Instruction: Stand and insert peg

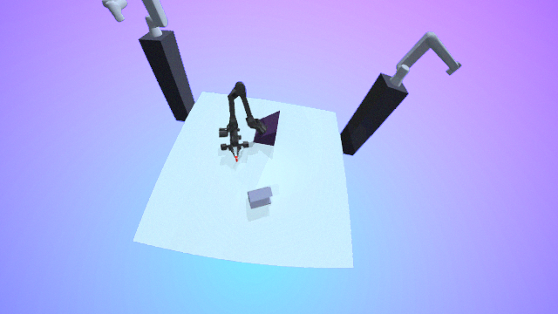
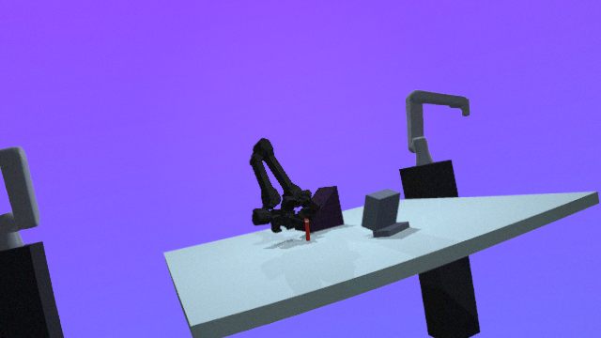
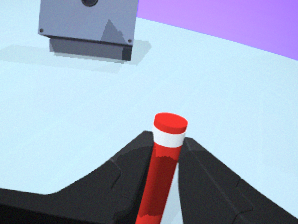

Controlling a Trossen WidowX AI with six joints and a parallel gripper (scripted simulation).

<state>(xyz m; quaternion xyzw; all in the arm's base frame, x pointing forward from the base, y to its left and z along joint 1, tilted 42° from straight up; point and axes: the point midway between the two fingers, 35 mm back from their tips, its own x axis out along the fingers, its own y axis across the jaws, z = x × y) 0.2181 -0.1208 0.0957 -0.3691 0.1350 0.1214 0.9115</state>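
Observation:
The red peg [image 1: 236, 160] [image 2: 308, 231] [image 3: 162, 172] stands close to upright in the exterior view, its white-banded end up. Its lower end is at or just above the table; I cannot tell whether it touches. My gripper [image 1: 235, 157] [image 2: 305, 224] [image 3: 165, 143] is shut on the peg near the banded end, with the fingers reaching in almost level. The grey sloped panel [image 1: 260, 193] [image 2: 380, 212] [image 3: 70, 22] stands on its base, apart from the peg. Its hole [image 3: 90, 2] shows at the top edge of the wrist view, partly cut off.
A dark purple wedge-shaped block [image 1: 270, 134] [image 2: 331, 213] stands beside the arm. The white table [image 1: 305, 218] [image 2: 225, 282] carries everything. Two grey arms on black pillars [image 1: 167, 74] [image 1: 375, 113] stand beyond the table's edges.

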